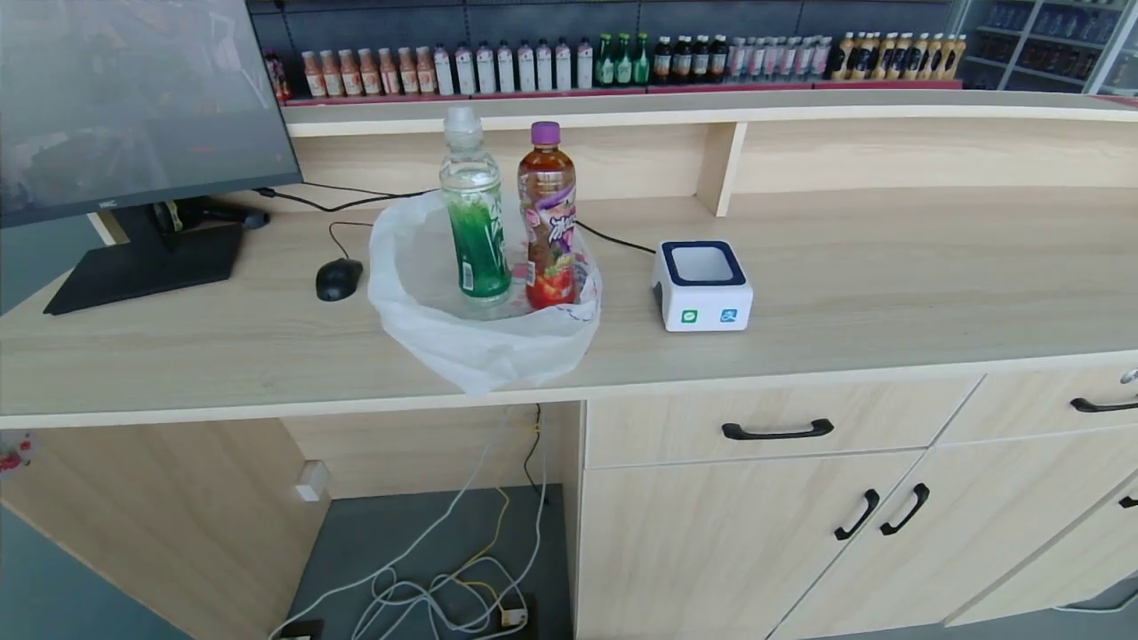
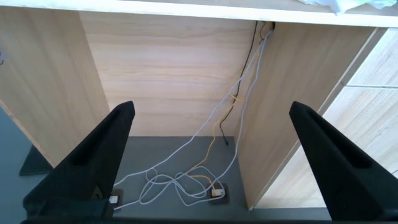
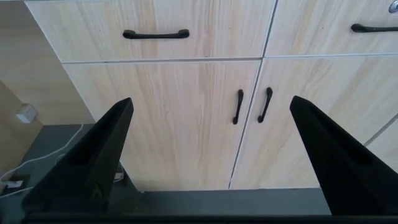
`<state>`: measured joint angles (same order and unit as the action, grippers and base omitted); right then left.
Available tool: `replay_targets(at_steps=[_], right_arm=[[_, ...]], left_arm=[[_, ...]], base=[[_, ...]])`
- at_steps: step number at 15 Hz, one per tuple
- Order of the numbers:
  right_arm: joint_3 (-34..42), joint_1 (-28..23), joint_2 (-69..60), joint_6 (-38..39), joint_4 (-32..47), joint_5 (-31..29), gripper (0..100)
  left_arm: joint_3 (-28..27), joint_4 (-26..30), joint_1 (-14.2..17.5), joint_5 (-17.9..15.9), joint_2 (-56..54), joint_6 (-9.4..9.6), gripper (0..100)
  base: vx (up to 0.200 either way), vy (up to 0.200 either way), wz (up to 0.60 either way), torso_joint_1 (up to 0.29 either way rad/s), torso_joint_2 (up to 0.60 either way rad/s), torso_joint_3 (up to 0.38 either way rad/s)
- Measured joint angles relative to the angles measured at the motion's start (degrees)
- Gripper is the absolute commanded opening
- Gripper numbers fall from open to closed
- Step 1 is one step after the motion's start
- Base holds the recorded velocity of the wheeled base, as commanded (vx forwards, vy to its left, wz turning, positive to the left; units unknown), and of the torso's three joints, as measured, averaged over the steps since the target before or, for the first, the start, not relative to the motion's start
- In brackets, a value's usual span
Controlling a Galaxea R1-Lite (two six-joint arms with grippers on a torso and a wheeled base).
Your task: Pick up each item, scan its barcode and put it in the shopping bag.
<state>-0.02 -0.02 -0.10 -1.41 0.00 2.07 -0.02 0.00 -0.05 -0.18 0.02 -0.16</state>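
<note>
On counter (image 1: pixel 889 267), shopping bag (image 1: pixel 471 342) holds both items upright: green-label bottle (image 1: pixel 476 222), purple-cap bottle (image 1: pixel 548 222) at its 3 o'clock. Scanner (image 1: pixel 702 284) at bag's 3 o'clock. Left gripper (image 2: pixel 211 107) faces open space under counter, right gripper (image 3: pixel 211 99) faces cabinet fronts, both spread wide, empty. Task judged done.

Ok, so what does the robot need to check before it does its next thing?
1. Green-label bottle standing upright inside the shopping bag: ok.
2. Purple-capped bottle upright in the bag, next to the green one: ok.
3. Barcode scanner on the counter with nothing covering its top window: ok.
4. Left tool open and holding nothing, down below the counter edge: ok.
5. Right tool open and holding nothing, facing the cabinet doors: ok.
6. Both bottles' barcodes scanned before bagging: cannot tell.
</note>
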Motion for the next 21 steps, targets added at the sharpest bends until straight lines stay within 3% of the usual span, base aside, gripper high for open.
replay_targets(at_steps=[7,21], right_arm=[[0.00,0.02,0.00,-0.02,0.00,0.02,100],[0.00,0.02,0.02,0.02,0.05,0.02,100]], left_arm=[[0.00,0.00,0.05,0.00,0.00,0.00,100],[-0.02,0.00,0.07,0.00,0.00,0.23,100]], base=[[0.000,-0.200,0.00,0.003,0.00,0.002],[0.000,0.000,0.00,0.000,0.00,0.000]])
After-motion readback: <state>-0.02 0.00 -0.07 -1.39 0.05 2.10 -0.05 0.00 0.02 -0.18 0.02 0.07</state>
